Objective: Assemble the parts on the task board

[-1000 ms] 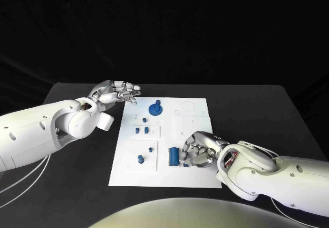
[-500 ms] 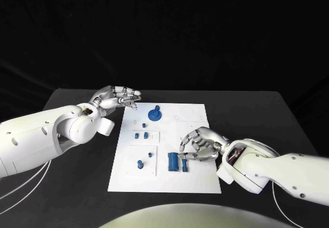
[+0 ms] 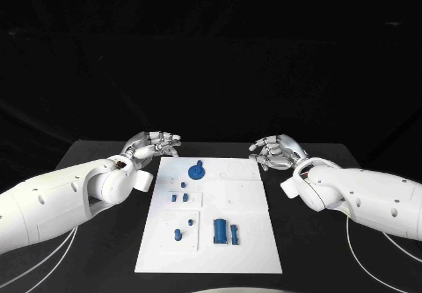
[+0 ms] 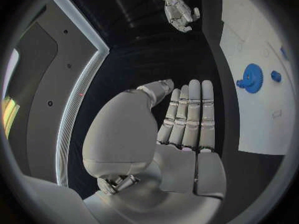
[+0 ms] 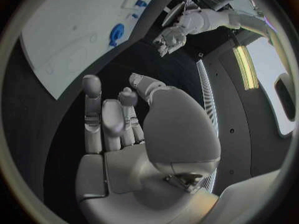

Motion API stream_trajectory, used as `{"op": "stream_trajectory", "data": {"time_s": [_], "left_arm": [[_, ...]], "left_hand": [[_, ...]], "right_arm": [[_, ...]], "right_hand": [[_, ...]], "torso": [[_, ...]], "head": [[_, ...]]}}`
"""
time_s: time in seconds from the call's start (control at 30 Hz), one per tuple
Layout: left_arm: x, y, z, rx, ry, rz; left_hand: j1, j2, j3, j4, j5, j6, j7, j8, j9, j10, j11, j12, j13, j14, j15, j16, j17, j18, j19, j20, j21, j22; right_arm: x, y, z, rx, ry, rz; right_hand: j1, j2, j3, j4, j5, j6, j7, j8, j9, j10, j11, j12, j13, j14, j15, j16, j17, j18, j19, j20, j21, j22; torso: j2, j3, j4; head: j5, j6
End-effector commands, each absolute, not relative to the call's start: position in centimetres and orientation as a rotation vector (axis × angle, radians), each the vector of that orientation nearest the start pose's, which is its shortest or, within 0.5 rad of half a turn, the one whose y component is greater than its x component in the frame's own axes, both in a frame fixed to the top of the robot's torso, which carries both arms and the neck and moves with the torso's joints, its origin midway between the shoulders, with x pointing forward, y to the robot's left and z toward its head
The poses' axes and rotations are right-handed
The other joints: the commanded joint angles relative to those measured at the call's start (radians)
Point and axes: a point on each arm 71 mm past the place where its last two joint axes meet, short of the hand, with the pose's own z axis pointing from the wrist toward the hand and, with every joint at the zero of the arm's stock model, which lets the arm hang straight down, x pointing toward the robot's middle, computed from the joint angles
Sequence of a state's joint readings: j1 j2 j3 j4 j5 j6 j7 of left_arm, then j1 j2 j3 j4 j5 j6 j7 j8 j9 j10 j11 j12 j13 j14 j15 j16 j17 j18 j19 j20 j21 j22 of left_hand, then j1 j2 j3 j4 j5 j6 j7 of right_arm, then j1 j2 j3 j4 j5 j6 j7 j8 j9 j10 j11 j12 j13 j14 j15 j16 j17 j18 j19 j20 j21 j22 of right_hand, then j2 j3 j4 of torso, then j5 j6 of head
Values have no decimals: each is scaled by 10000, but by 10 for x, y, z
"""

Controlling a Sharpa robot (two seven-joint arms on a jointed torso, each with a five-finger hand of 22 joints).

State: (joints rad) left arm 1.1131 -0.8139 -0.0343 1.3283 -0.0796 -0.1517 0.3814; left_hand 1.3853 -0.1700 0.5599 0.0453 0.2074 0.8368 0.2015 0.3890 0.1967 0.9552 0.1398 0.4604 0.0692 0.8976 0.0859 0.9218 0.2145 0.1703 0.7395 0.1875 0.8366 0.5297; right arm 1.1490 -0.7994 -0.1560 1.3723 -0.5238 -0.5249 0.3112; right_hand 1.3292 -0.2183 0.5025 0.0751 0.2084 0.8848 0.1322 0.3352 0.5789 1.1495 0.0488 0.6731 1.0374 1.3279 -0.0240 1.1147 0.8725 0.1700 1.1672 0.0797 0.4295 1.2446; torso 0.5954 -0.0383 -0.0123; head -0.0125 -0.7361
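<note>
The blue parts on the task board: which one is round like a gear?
The blue gear at the board's far end, between the two hands; the other parts are small pegs and upright blocks.

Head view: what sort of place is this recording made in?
Probably a lab or test bench, not a home: a black table against a dark backdrop, a white task board with small blue parts, and two robot hands, left hand and right hand.

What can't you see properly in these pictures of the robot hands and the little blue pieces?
- Small blue parts on the task board, head view: too small to tell their shapes.
- Task board, left wrist view: cut off by the circle's rim beyond the blue gear.
- Right robot hand, head view: curled fingers hide its palm.
- Left robot hand: same.
</note>
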Motion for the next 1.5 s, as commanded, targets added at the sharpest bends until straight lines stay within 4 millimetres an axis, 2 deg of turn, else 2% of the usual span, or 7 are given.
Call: {"op": "stream_trajectory", "data": {"time_s": [0.03,0.17,0.2,0.43,0.47,0.5,1.5], "left_arm": [[509,249,-229,-11413,13613,-15093],[514,246,-230,-11454,13207,-14897],[511,244,-233,-11294,14347,-14921],[507,237,-233,-11401,14083,-14663],[506,236,-233,-11429,14014,-14594],[504,234,-233,-11459,13938,-14516],[462,192,-224,-12089,12178,-12289]], "left_hand": [[-38,60,177,62,20,26,64,38,15,113,56,-365,-65,-83,41,-828,-307,62,-291,57,-375,-166],[-208,-112,629,231,-2,-308,126,-100,-3,238,230,-1692,-74,-130,351,-3283,-915,41,-711,442,-1902,-1088],[-4251,1700,-5599,-453,-2074,-8368,-2015,-3890,-1967,-9552,-1398,-4604,-692,-8976,-859,-9218,-2145,-1703,-7395,-1875,-8366,-5297],[-6528,1700,-5599,-453,-2074,-8368,-2015,-3890,-1967,-9552,-1398,-4604,-692,-8976,-859,-9218,-2145,-1703,-7395,-1875,-8366,-5297],[-6814,1700,-5599,-453,-2074,-8368,-2015,-3890,-1967,-9552,-1398,-4604,-692,-8976,-859,-9218,-2145,-1703,-7395,-1875,-8366,-5297],[-13853,1700,-5599,-453,-2074,-8368,-2015,-3890,-1967,-9552,-1398,-4604,-692,-8976,-859,-9218,-2145,-1703,-7395,-1875,-8366,-5297],[-13853,1700,-5599,-453,-2074,-8368,-2015,-3890,-1967,-9552,-1398,-4604,-692,-8976,-859,-9218,-2145,-1703,-7395,-1875,-8366,-5297]], "right_arm": [[504,-243,-243,8176,14340,11730],[519,-246,-245,8576,14025,11976],[514,-245,-246,7706,14630,10758],[506,-235,-243,8439,14147,11158],[504,-232,-242,8634,14023,11254],[501,-230,-241,8853,13887,11355],[462,-192,-224,12089,12178,12289]], "right_hand": [[31,-51,420,-61,-269,-134,188,-356,-224,-452,168,-1591,-1633,-1063,176,-2399,-2174,96,-538,196,-1020,-695],[142,184,881,-381,-795,82,271,-606,-457,-386,258,-2930,-3400,-1246,297,-4090,-2900,88,-819,308,-1679,-1337],[-3885,2183,-5025,-751,-2084,-8848,-1322,-3352,-5789,-3755,-488,-6731,-10374,-4811,240,-11147,-8725,-1700,-4016,-797,-4295,-4575],[-6044,2183,-5025,-751,-2084,-8848,-1322,-3352,-5789,-11495,-488,-6731,-10374,-13279,240,-11147,-8725,-1700,-11672,-797,-4295,-12446],[-13292,2183,-5025,-751,-2084,-8848,-1322,-3352,-5789,-11495,-488,-6731,-10374,-13279,240,-11147,-8725,-1700,-11672,-797,-4295,-12446],[-13292,2183,-5025,-751,-2084,-8848,-1322,-3352,-5789,-11495,-488,-6731,-10374,-13279,240,-11147,-8725,-1700,-11672,-797,-4295,-12446],[-13292,2183,-5025,-751,-2084,-8848,-1322,-3352,-5789,-11495,-488,-6731,-10374,-13279,240,-11147,-8725,-1700,-11672,-797,-4295,-12446]], "torso": [[-159,58,-9],[-170,136,-32],[-120,60,-10],[-237,156,29],[-267,181,40],[-302,209,51],[-512,383,123]], "head": [[20,262],[101,411],[53,297],[74,613],[80,696],[86,790],[125,1361]]}}
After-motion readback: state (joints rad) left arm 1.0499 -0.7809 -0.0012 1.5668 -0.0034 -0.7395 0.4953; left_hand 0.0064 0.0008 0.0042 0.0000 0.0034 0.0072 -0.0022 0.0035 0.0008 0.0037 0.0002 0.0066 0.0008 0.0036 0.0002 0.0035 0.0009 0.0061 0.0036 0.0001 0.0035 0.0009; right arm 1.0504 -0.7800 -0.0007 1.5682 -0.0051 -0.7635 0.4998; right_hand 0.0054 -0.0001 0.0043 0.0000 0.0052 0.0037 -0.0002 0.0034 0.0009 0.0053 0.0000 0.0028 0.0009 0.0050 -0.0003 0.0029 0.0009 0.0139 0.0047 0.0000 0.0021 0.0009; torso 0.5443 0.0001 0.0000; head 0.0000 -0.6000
